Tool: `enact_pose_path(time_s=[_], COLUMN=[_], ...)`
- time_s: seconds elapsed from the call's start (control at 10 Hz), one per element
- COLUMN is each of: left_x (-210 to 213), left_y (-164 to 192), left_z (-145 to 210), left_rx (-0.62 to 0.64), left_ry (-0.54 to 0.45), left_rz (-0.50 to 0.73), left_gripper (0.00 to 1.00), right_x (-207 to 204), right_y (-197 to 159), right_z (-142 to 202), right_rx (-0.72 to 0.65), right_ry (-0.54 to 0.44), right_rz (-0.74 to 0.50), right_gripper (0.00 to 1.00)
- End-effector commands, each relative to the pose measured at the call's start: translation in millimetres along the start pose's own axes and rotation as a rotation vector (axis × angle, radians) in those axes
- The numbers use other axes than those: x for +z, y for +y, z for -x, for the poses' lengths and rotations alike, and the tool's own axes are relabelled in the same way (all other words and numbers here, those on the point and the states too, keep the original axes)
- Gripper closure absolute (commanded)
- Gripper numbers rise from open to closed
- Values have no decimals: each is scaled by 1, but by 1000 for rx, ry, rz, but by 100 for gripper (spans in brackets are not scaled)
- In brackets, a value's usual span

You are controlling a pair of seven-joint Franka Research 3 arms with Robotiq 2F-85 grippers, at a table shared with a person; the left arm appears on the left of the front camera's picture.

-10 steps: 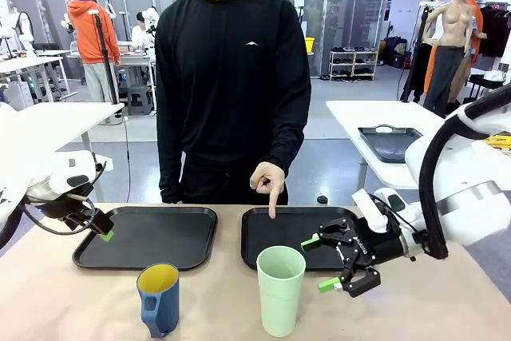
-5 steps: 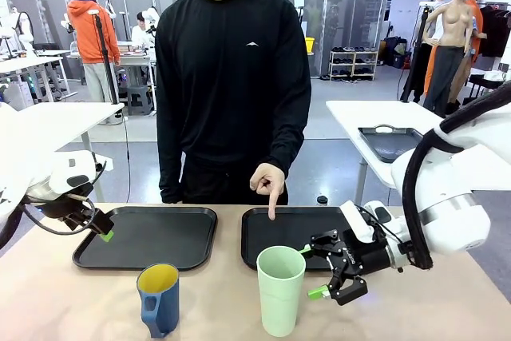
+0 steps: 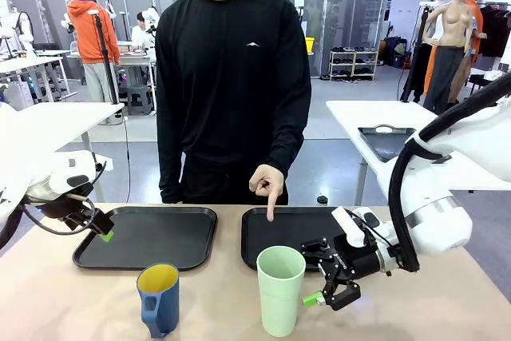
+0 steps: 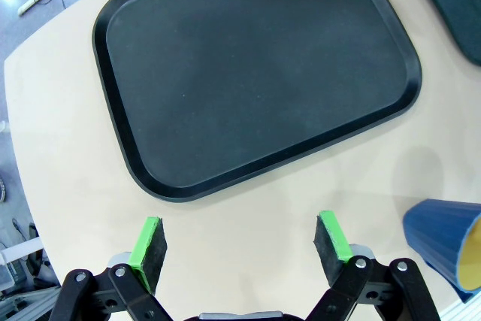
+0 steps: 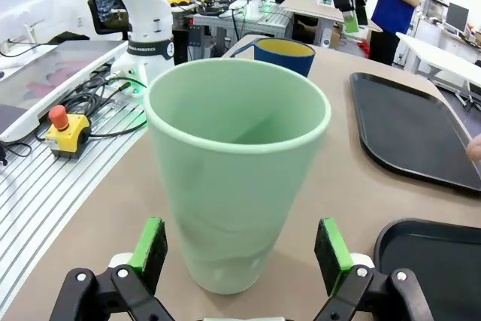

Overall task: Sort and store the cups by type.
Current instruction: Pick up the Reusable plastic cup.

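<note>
The pale mint-green tumbler stands upright near the table's front edge. My right gripper is open just to its right, low over the table. In the right wrist view the tumbler rises close ahead of the right gripper, whose green pads stand on either side of its base without touching it. A blue mug with a yellow inside stands to the tumbler's left. My left gripper hovers open at the left tray's left edge. In the left wrist view the left gripper is open over bare table, with the mug at lower right.
Two black trays lie side by side at mid-table: the left tray and the right tray. A person stands at the far side, one hand pointing a finger down at the right tray. The left tray holds nothing.
My right gripper has moved left and lower, up to the tumbler, staying open. The left arm, the cups and the pointing hand have not moved.
</note>
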State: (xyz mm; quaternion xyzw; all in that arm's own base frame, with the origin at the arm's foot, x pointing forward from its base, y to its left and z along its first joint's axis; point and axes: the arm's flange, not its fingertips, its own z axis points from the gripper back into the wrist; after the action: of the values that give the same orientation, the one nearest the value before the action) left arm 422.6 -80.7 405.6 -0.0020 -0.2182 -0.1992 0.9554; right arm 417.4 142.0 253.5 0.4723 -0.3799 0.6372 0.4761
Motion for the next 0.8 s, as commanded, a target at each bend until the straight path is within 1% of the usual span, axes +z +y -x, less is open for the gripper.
enact_pose_path(time_s=[0.0,0.2,0.7], left_x=[1,1,1], left_y=[1,1,1], left_z=[0,0,0], left_rx=[2,2,2], left_ry=[4,4,4], left_rz=[3,3,3], left_gripper=[0,0,0], right_x=[-7,-18,-39], right_y=[1,-3,-7], right_z=[19,20,19], right_rx=[48,58,52], right_ry=[-51,-71,-81], right_rz=[-23,-45,-98], right_gripper=[0,0,0])
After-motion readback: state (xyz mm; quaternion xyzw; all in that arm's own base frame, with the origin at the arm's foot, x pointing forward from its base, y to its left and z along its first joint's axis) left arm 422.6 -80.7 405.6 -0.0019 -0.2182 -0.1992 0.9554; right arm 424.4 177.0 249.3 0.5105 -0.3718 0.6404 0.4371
